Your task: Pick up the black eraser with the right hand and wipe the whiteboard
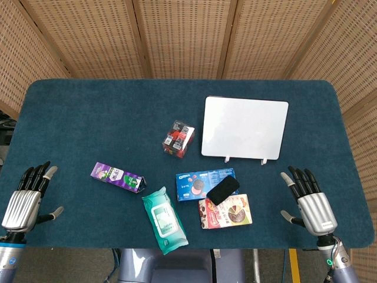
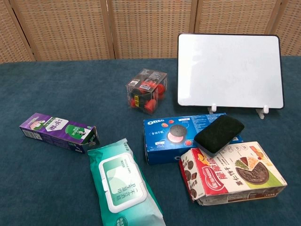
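Note:
The black eraser (image 1: 223, 189) (image 2: 219, 133) lies across a blue Oreo box (image 1: 197, 184) (image 2: 176, 137) and a red cookie box (image 1: 227, 212) (image 2: 230, 174). Behind them the whiteboard (image 1: 245, 128) (image 2: 230, 70) stands upright on two small white feet, its face blank. My right hand (image 1: 310, 200) rests open near the table's front right edge, well to the right of the eraser, holding nothing. My left hand (image 1: 26, 196) is open at the front left corner. Neither hand shows in the chest view.
A purple carton (image 1: 116, 177) (image 2: 58, 131) and a green wet-wipes pack (image 1: 164, 220) (image 2: 123, 183) lie left of the boxes. A clear box of red and black items (image 1: 178, 138) (image 2: 146, 90) sits left of the whiteboard. The blue table cloth (image 1: 88, 118) ends just below the hands.

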Controlling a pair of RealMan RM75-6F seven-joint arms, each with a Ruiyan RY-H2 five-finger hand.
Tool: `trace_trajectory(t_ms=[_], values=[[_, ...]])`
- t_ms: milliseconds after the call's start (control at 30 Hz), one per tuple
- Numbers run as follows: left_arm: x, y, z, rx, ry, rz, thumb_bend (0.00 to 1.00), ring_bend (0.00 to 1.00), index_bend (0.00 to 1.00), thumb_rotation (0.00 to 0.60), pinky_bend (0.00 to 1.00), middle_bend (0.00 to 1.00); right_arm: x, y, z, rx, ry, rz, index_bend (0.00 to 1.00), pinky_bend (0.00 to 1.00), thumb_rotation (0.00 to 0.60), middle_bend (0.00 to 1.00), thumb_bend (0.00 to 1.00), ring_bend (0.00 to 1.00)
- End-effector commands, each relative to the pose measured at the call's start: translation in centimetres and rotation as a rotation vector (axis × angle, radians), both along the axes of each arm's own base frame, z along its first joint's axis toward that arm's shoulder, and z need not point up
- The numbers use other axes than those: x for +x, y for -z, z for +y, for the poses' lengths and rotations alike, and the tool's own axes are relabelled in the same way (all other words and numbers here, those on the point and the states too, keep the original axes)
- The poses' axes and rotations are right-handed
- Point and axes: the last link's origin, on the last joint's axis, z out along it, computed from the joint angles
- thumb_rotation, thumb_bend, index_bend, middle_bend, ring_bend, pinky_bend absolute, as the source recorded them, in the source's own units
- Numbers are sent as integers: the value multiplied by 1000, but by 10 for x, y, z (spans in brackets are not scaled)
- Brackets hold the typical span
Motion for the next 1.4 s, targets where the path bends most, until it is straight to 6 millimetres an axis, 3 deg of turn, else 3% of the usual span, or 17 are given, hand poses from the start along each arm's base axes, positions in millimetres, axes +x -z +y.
trace_trajectory(t_ms=[33, 500, 833, 1033, 1400], values=[[0, 0, 0, 2, 0, -2, 177, 0, 0, 600, 0, 0, 0, 0, 0, 1, -1, 0, 0, 0, 600, 0, 0, 0], [-1, 0, 2, -9, -3, -10, 177, 0, 0, 600, 0, 0, 21, -1, -13, 2, -51, 14, 12, 0, 600, 0, 0, 0], [1, 1, 0, -14, 6, -15, 177, 0, 0, 600, 0, 0, 58, 1, -30, 25, -144, 114, 163, 0, 600, 0, 0, 0], [2, 0, 0, -17, 9, -23, 177, 0, 0, 600, 0, 0, 80, 7, -33, 71, -181, 149, 239, 0, 600, 0, 0, 0], [3, 4, -1, -34, 13, -21, 177, 0, 0, 600, 0, 0, 100, 34, -34, 157, -212, 204, 254, 0, 600, 0, 0, 0]])
